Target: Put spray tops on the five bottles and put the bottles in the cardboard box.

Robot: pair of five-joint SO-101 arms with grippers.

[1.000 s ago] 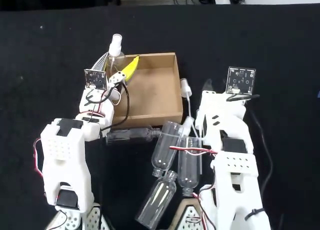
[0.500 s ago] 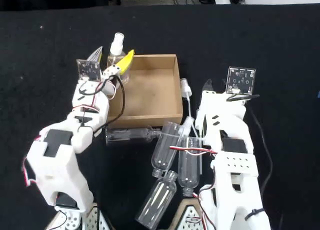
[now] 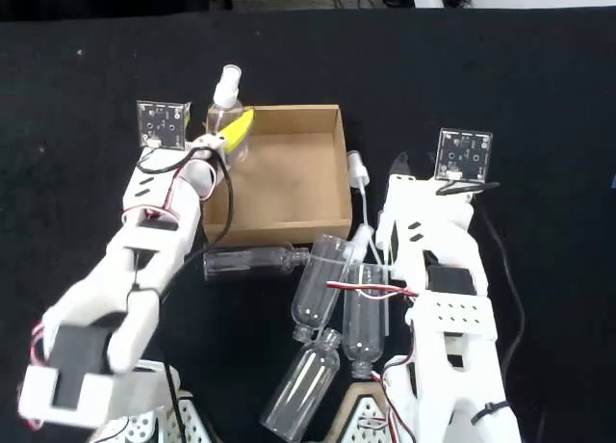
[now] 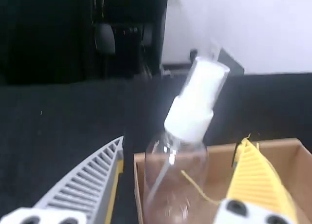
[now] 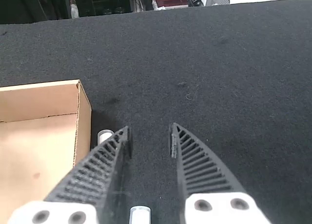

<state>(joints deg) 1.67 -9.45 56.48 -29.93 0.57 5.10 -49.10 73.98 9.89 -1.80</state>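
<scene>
High view: the capped bottle (image 3: pixel 223 111) stands in the far left corner of the box (image 3: pixel 289 183), spray top uppermost. Its base is inside the wall.
Left gripper (image 4: pixel 181 141): it is around that bottle's body. It is not clamped on the bottle, only set about it.
Right gripper (image 5: pixel 148 131): jaws apart with nothing between them, just beside the box's right wall.
Loose top (image 5: pixel 104 136): on the table (image 5: pixel 234 63), close against that right wall and just ahead of the right gripper.
Uncapped bottles (image 3: pixel 322 281): four, lying on the table by the box's near wall, between the two arms, some touching each other.
Step in hand: as I judge it, boxing the first finished bottle. One of the five is capped, and it already rests in the box.
How I'd do it: leave the bottle where it stands and keep the jaws open. It is close to the far left walls, so four more should fit. Draw the gripper straight away, clear of the spray top.
Risk: the bottle is light and round, so it would likely tip if the jaws catch it as they leave.
</scene>
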